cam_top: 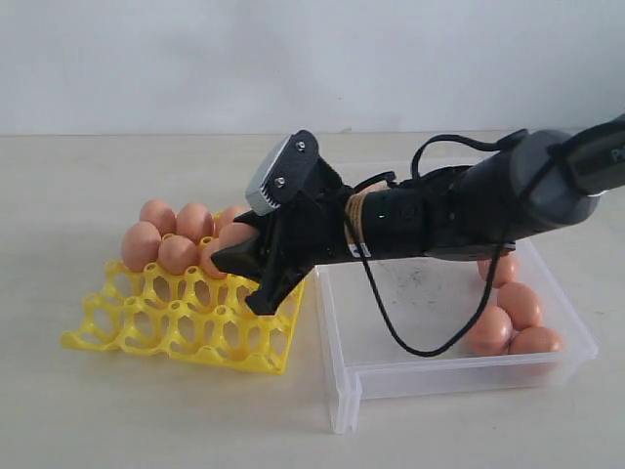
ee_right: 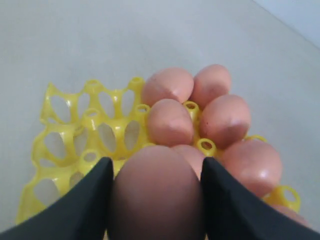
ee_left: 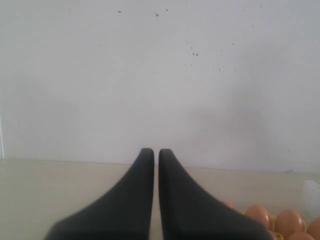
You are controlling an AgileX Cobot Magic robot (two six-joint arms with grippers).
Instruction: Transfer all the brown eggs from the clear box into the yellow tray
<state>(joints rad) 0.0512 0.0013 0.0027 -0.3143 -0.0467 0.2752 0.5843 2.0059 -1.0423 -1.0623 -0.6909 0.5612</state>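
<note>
The yellow tray (cam_top: 176,322) lies left of the clear box (cam_top: 459,376). Several brown eggs (cam_top: 179,254) fill the tray's far cups, and several more (cam_top: 520,303) lie at the box's right end. My right gripper (cam_top: 244,274) reaches across from the right and hovers over the tray's right side. In the right wrist view the right gripper (ee_right: 156,165) is shut on a brown egg (ee_right: 155,200), just above the tray (ee_right: 65,130) beside the seated eggs (ee_right: 170,122). My left gripper (ee_left: 156,152) is shut and empty, off to the side; eggs (ee_left: 290,222) show low in its view.
A black cable (cam_top: 391,322) loops from the right arm down over the box's bare left half. The tray's near cups (cam_top: 127,318) stand vacant. A white wall rises behind the beige table (cam_top: 117,410).
</note>
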